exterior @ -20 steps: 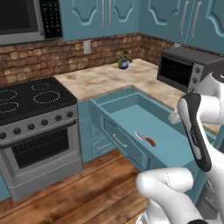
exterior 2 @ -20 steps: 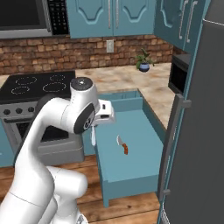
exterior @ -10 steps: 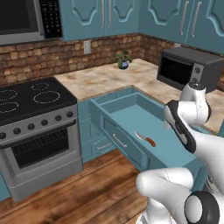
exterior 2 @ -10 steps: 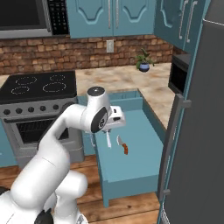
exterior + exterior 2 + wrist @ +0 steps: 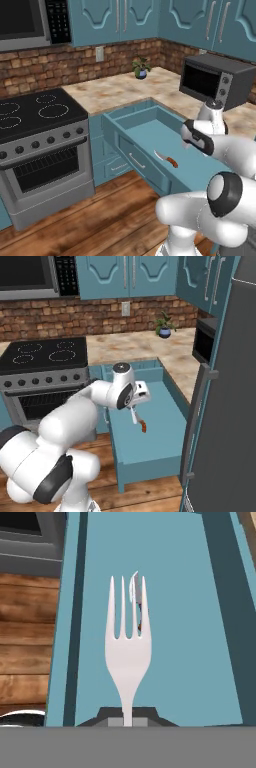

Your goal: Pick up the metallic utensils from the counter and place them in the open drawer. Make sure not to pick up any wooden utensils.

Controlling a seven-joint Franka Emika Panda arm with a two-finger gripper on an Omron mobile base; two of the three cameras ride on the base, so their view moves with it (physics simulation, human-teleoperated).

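Fork sits clamped in the gripper, which has swung over the drawer at frame centre; 1 knife already lies inside, so release comes next.

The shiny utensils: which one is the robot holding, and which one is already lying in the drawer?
It holds the all-silver fork. The knife with the reddish-brown handle lies on the open drawer floor.
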